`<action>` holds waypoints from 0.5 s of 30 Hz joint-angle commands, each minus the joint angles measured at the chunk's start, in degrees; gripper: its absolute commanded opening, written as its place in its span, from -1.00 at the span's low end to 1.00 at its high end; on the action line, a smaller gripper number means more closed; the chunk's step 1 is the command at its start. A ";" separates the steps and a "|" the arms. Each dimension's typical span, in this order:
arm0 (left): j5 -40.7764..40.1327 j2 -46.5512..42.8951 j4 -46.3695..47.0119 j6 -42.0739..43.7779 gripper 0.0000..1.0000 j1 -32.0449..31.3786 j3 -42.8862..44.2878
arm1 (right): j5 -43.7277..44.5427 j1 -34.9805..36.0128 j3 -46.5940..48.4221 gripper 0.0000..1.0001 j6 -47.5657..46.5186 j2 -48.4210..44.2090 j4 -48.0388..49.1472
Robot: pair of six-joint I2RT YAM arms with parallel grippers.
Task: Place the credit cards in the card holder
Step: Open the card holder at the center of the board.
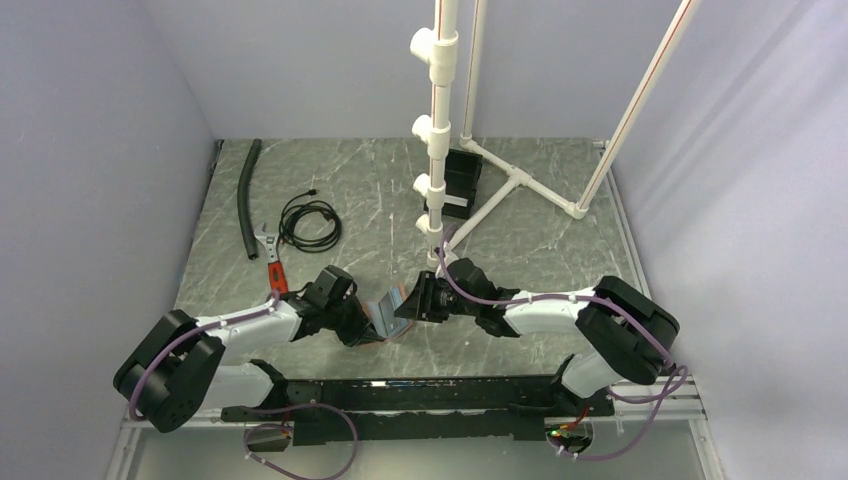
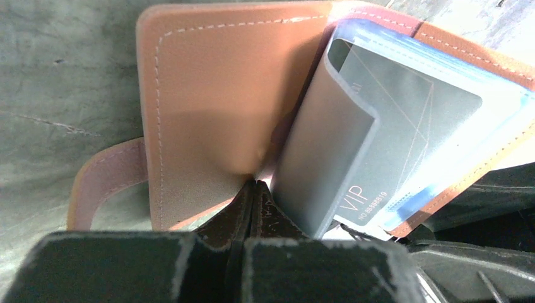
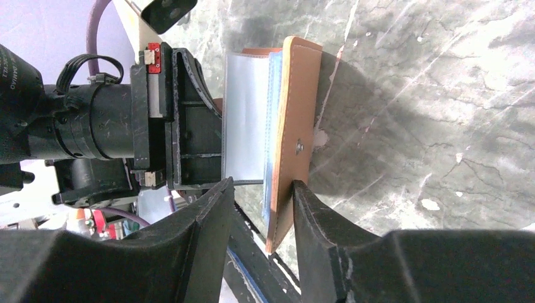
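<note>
- left gripper (image 2: 252, 205): jaws fully closed, pinching the card holder (image 2: 208, 95) at its fold. The holder is spread open and looks lifted off the table (image 1: 560, 210), front-centre between the two arms.
- right gripper (image 3: 260, 189): jaws roughly half open, straddling the lower edge of the stud-side cover and the blue-edged sleeves. The outer finger looks to be against the leather and the inner finger shows a gap. No grip that I can see.
- grey VIP card (image 2: 410, 126) sits in a glossy sleeve; can't tell if it's fully seated.
- a grey flap (image 2: 328, 145) curls up in front of it. Sleeve or second card, can't tell.
- Step in hand, my read: the right closes on the cover and sleeve stack to steady it or press the card home.
- Close slowly with the pads flat on the leather. On the sleeve edge alone, glossy plastic likely slips or buckles.
- The left must hold the fold rigid. Any twist there likely drags the panel out of the right jaws.
- Flatten the curled flap first, or it probably creases.
- snap tab (image 2: 94, 183) hangs free at the side; stay clear of it.
</note>
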 commanded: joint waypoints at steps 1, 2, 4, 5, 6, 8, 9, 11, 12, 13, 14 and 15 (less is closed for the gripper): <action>-8.78 1.94 -6.39 2.15 -1.00 -0.56 -3.38 | -0.94 -0.39 0.57 -0.22 -1.05 0.14 2.33; -8.77 1.94 -6.51 2.16 -1.00 -0.61 -3.32 | -1.00 -0.44 0.48 -0.27 -1.01 0.29 2.62; -8.79 1.89 -6.58 2.18 -1.00 -0.60 -3.38 | -1.32 -0.48 0.02 -0.33 -0.76 0.24 3.70; -8.77 1.89 -6.55 2.14 -1.00 -0.58 -3.47 | -1.40 -0.48 -0.28 -0.34 -0.60 0.14 4.15; -8.70 1.84 -6.47 2.06 -1.00 -0.62 -3.62 | -1.36 -0.48 -0.37 -0.37 -0.56 0.06 4.21; -8.61 1.66 -6.29 1.90 -1.00 -0.61 -3.91 | -1.26 -0.48 -0.49 -0.44 -0.52 0.07 4.25; -8.67 1.58 -6.28 1.92 -1.00 -0.59 -3.99 | -1.25 -0.48 -0.55 -0.47 -0.46 0.11 4.38; -8.68 1.48 -6.49 1.94 -1.00 -0.58 -3.94 | -1.46 -0.48 -0.67 -0.56 -0.40 0.27 4.81; -8.69 1.45 -6.58 2.07 -1.00 -0.57 -3.93 | -1.57 -0.48 -0.68 -0.60 -0.39 0.35 5.07; -8.68 1.45 -6.69 2.00 -1.00 -0.57 -3.88 | -1.68 -0.48 -0.64 -0.64 -0.46 0.43 5.14; -8.75 1.45 -6.72 2.09 -1.00 -0.62 -3.88 | -1.69 -0.48 -0.60 -0.67 -0.59 0.59 5.15; -8.77 1.40 -6.72 1.96 -1.00 -0.62 -3.83 | -1.57 -0.48 -0.60 -0.73 -0.68 0.66 5.07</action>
